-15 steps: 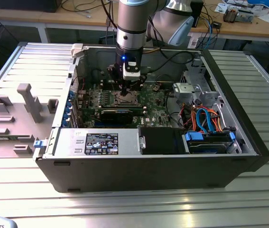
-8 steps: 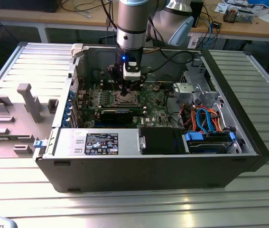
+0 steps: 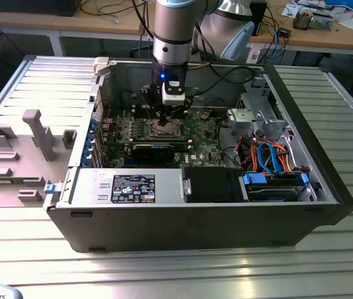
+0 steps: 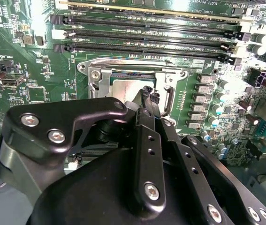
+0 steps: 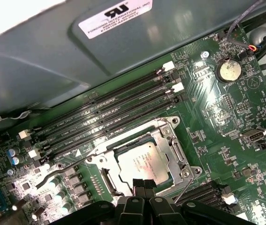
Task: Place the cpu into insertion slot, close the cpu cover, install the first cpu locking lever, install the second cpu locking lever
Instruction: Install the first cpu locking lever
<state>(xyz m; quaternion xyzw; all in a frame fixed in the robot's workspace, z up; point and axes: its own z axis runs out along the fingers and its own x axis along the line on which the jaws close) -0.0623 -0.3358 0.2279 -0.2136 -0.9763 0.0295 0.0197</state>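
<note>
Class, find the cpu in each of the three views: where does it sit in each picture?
Exterior view: the cpu lies mid-board, directly under the gripper.
Second wrist view: pale square in the insertion slot, just past the gripper.
First wrist view: same square, just past the gripper.
Shared landmark: the gripper tip.

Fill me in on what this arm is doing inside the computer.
The robot arm's gripper hangs inside the open computer case, right over the insertion slot on the green board. The cpu lies in the slot, and the cpu cover looks folded down around it. The fingers are shut, their tips at the edge of the cover. A thin wire lever beside the socket stands clear of it, so it does not look latched.
</note>
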